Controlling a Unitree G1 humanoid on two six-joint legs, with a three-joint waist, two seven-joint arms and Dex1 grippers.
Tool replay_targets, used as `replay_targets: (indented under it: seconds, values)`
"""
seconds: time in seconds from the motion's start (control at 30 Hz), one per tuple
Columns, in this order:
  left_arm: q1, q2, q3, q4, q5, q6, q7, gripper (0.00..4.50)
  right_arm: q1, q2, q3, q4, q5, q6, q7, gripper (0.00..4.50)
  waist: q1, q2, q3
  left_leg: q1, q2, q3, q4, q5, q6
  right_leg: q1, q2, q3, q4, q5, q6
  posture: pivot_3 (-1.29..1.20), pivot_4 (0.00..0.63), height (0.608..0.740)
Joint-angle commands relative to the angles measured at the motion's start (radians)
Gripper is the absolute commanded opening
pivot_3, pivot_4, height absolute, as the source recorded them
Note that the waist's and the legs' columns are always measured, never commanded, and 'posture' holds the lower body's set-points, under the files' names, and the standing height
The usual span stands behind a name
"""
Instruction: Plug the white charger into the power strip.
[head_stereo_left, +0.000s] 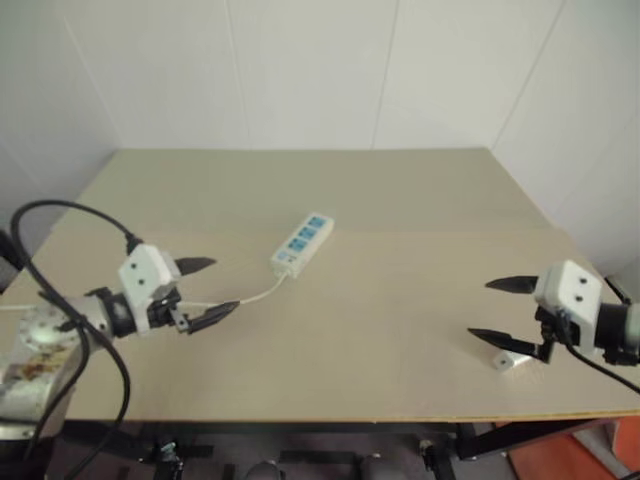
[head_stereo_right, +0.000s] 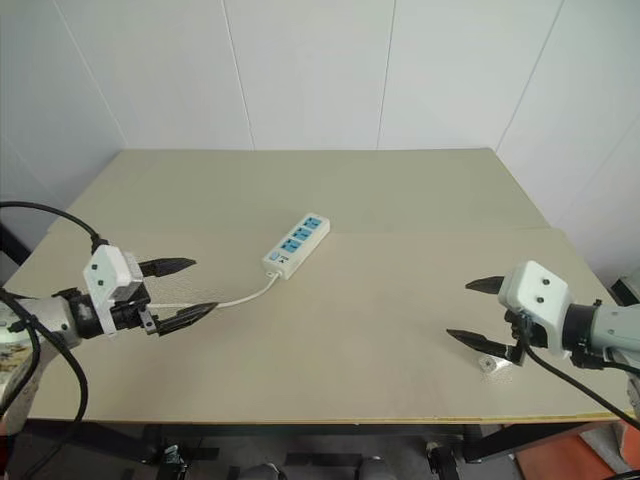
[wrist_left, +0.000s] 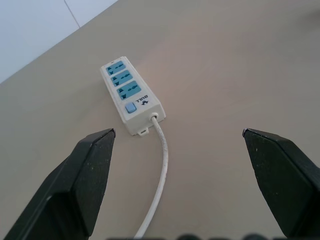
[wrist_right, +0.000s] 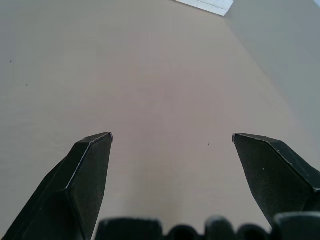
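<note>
The right pincer (head_stereo_left: 508, 310), spread wide, hovers over the white charger (head_stereo_left: 508, 361), apparently ready to grasp. The left pincer (head_stereo_left: 203, 292) waits spread near the power strip (head_stereo_left: 302, 243) mid-counter (head_stereo_left: 400, 200).

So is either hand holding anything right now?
No. Both hands, left and right, are open and empty; the charger lies on the table.

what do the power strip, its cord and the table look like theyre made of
Power strip: looks like hard white plastic, smooth moulded shell, blue socket faces. Cord: probably rubbery white sheathing; it curves loosely. Table: matte beige board, maybe laminate; its flat, even surface leaves that open.
</note>
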Motion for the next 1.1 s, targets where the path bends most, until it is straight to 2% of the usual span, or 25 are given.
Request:
replay_targets:
  seconds: [0.03, 0.33, 0.53, 0.9, 1.1]
  values:
    - [-0.117, -0.065, -0.075, 0.052, 0.052, 0.007, 0.091, 4.45, -0.043, 0.006, 0.006, -0.011, -0.021, -0.024, -0.042, 4.5, 0.003, 0.0, 0.0, 0.0, 0.0, 0.0, 0.0, 0.0, 0.0, 0.0, 0.0, 0.0, 0.0, 0.0, 0.0, 0.0, 0.15, 0.74]
    - [-0.432, -0.362, -0.301, 0.355, 0.195, 0.023, 0.253, 4.45, -0.097, 0.023, 0.058, -0.004, -0.037, -0.027, -0.069, 4.5, 0.004, -0.001, -0.001, -0.003, -0.001, -0.001, 0.002, 0.0, 0.0, -0.001, 0.0, 0.0, -0.001, 0.001, 0.001, 0.0, 0.15, 0.74]
    - [-0.572, -0.496, -0.327, 0.601, 0.294, -0.027, 0.392, 4.45, -0.119, 0.029, 0.071, -0.013, -0.032, -0.024, -0.082, 4.5, -0.001, -0.002, -0.001, -0.002, -0.001, -0.001, 0.002, 0.0, 0.0, -0.001, 0.0, 0.0, 0.0, 0.001, 0.001, 0.0, 0.15, 0.74]
    - [-0.696, -0.605, -0.284, 0.892, 0.334, -0.121, 0.535, 4.45, -0.099, 0.039, 0.061, -0.054, -0.021, -0.014, -0.088, 4.5, 0.004, -0.002, -0.001, -0.003, -0.002, -0.001, 0.002, 0.0, 0.0, -0.001, 0.0, 0.0, 0.0, 0.001, 0.001, 0.0, 0.15, 0.74]
    - [-0.714, -0.638, -0.261, 1.012, 0.324, -0.199, 0.529, 4.45, -0.104, 0.041, 0.066, -0.055, -0.015, -0.017, -0.088, 4.5, 0.003, -0.002, -0.001, -0.003, -0.002, -0.001, 0.002, 0.0, 0.0, -0.001, 0.0, 0.0, 0.0, 0.001, 0.001, 0.0, 0.15, 0.74]
